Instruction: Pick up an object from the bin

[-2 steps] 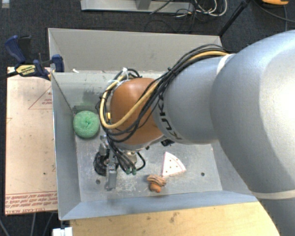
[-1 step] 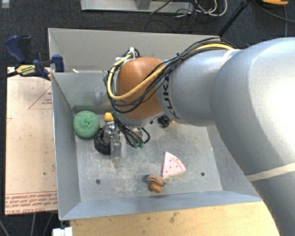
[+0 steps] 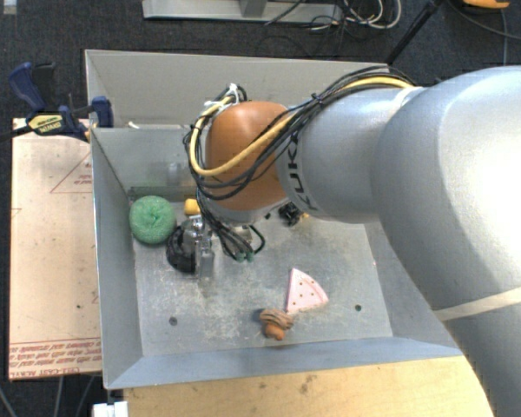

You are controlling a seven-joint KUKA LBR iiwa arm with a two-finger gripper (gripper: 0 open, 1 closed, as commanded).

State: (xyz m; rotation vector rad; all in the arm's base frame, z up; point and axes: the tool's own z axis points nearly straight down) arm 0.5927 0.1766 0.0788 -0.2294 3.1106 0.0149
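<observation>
Nothing is lifted yet: the hand [image 3: 201,255], open or closed I cannot tell, is down at a black object [image 3: 179,254] beside the green ball [image 3: 151,218].

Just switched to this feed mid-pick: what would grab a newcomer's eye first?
The grey arm with its orange wrist cover reaches in from the right, its end effector low at the left of the bin, beside a black lump. Next comes the green ball by the left wall, then the pink wedge and a small brown piece near the front wall.
</observation>
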